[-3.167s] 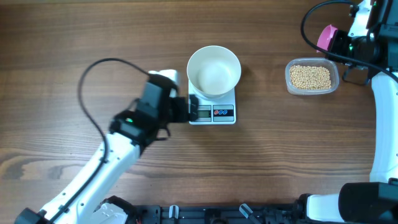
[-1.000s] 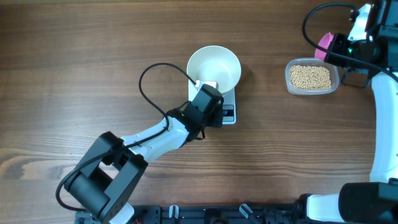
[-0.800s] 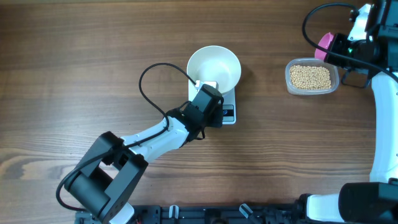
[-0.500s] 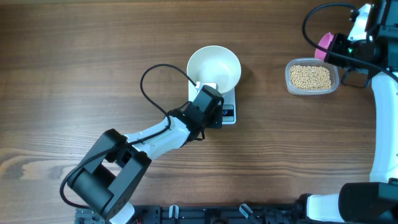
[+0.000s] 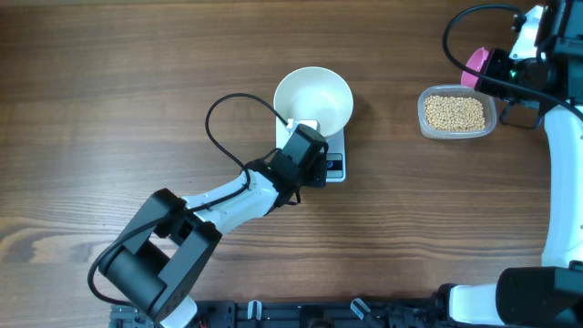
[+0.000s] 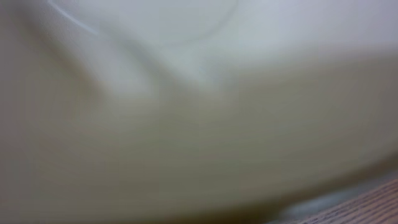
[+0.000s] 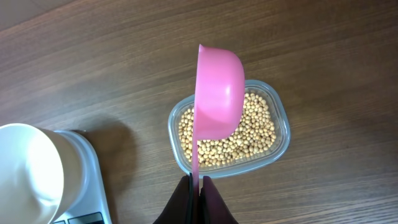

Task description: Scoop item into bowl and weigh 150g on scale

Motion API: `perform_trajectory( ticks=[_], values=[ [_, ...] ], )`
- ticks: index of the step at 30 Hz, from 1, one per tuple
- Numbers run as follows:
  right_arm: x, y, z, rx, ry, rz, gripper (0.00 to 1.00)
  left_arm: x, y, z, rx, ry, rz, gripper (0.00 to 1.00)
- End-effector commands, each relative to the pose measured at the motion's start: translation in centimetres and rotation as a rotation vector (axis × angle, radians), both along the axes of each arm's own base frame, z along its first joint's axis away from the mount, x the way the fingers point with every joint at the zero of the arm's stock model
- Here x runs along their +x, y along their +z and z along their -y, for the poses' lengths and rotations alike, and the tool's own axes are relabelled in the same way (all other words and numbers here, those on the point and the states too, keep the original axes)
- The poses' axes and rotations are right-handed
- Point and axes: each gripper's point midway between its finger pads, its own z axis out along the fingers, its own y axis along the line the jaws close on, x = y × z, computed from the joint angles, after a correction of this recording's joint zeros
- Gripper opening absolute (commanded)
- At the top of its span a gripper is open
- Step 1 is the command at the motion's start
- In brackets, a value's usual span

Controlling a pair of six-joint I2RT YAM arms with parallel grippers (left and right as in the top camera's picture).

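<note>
The white bowl [image 5: 314, 100] stands on the white scale [image 5: 338, 172]. My left gripper [image 5: 317, 157] sits over the scale's display, right against the bowl. Its fingers are hidden, and the left wrist view shows only a blurred white bowl wall [image 6: 199, 93]. The beans [image 5: 455, 112] lie in a clear tub [image 5: 424, 117] at the right. Above the tub's far edge my right gripper [image 7: 196, 185] is shut on the thin handle of a pink scoop [image 7: 219, 87]. The scoop hangs over the beans [image 7: 252, 127] with its hollow side turned away from the right wrist camera.
The right arm's white links [image 5: 560, 173] run down the table's right edge. A black cable [image 5: 219, 114] loops out left of the bowl. In the right wrist view the bowl [image 7: 25, 168] and scale [image 7: 84, 186] lie at the lower left.
Since the earliest frame my left gripper swung right, from beside the scale onto its front panel. Over the last second nothing has visibly moved.
</note>
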Motion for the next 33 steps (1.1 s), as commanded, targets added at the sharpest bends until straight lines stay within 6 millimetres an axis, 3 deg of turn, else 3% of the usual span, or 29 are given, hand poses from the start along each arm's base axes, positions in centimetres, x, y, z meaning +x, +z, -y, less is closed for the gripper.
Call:
perform_trajectory(
  ticks=[1,7,17,33],
  values=[
    [0.3,0.7,-0.1,0.013,0.000,0.024,0.04,0.0,-0.6,-0.1,-0.001,0.006,-0.017,0.04],
    [0.3,0.7,-0.1,0.013,-0.001,0.024,0.04,-0.5,-1.6,0.1,0.000,-0.009,-0.051,0.04],
    [0.2,0.7,-0.1,0.012,0.000,0.024,0.04,-0.5,-1.7,0.0,0.000,-0.009,-0.053,0.04],
    [0.2,0.7,-0.1,0.013,0.000,0.023,0.04,0.6,-1.8,-1.5,0.053,0.050,-0.016,0.04]
  ],
)
